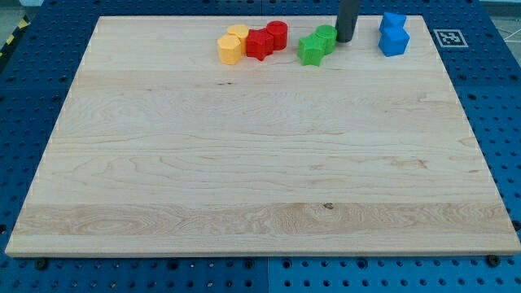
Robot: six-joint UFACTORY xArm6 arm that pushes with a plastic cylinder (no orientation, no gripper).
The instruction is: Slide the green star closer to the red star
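The green star lies near the view's top, right of centre, touching a round green block at its upper right. The red star lies to its left, with a small gap between them, and touches a round red block on its right. My tip comes down from the view's top edge and stands just right of the round green block, close to or touching it.
Two yellow blocks sit touching the red star's left side. Two blue blocks stand right of my tip near the top right corner. All lie on a wooden board over a blue perforated table.
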